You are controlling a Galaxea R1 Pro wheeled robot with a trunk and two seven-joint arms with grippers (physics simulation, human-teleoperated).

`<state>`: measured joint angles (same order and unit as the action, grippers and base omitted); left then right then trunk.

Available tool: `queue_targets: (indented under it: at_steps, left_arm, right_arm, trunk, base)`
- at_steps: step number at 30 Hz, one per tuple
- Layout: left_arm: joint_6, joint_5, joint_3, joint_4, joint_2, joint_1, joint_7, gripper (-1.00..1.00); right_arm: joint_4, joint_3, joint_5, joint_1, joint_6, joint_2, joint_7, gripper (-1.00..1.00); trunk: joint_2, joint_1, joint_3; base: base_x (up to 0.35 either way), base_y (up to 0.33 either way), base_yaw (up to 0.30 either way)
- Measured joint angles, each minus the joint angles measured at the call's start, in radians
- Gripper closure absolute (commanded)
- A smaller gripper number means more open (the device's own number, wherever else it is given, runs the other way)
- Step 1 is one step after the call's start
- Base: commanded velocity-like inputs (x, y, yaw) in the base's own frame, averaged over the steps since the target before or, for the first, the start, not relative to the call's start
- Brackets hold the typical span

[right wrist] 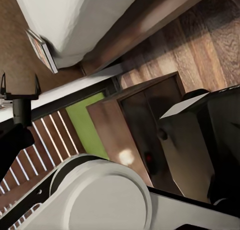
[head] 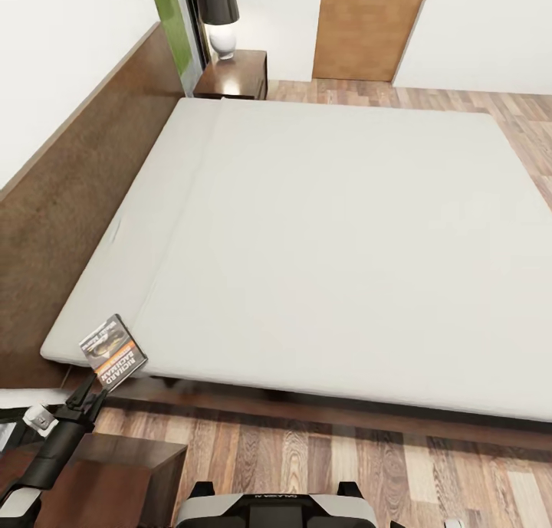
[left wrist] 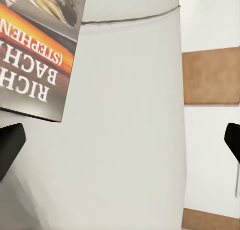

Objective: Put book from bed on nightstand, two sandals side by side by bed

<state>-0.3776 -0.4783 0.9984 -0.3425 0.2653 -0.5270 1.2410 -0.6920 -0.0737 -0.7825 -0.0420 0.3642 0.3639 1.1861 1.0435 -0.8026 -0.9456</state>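
Note:
The book lies face up on the near left corner of the bed's pale mattress, by the dark headboard. My left gripper hangs open just off that corner, fingertips a little short of the book's near edge. In the left wrist view the book lies ahead of the open left gripper, outside its dark fingertips. One nightstand stands under my left arm. The right wrist view has the book and this nightstand. My right gripper looks open and empty. No sandals are in view.
A second nightstand with a dark-shaded lamp stands at the far end of the headboard. A wooden door is in the back wall. Wood-plank floor runs along the bed's near side.

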Motion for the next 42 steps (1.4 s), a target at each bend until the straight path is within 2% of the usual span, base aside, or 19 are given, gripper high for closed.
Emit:
queue_targets:
  at_steps: [13, 26, 34, 42]
  left_arm:
    - [0.0, 0.0, 0.0, 0.0, 0.0, 0.0, 0.0, -1.0]
    - [0.0, 0.0, 0.001, 0.0, 0.0, 0.0, 0.0, -1.0]
    - [0.0, 0.0, 0.002, 0.0, 0.0, 0.001, 0.0, -1.0]
    - [0.0, 0.0, 0.002, 0.0, 0.0, 0.0, 0.0, -1.0]
  right_arm:
    - [0.0, 0.0, 0.0, 0.0, 0.0, 0.0, 0.001, -1.0]
    - [0.0, 0.0, 0.0, 0.0, 0.0, 0.0, 0.001, -1.0]
    - [0.0, 0.0, 0.0, 0.0, 0.0, 0.0, 0.001, -1.0]
    - [0.0, 0.0, 0.0, 0.0, -0.001, 0.0, 0.001, -1.0]
  trunk:
    - [0.0, 0.0, -0.002]
    - [0.091, -0.05, -0.043]
    - [0.091, -0.05, -0.043]
    - [0.147, -0.08, -0.068]
  base:
    - [0.0, 0.0, 0.036]
    - [0.0, 0.0, 0.0]
    - [0.0, 0.0, 0.0]
    - [0.0, 0.0, 0.0]
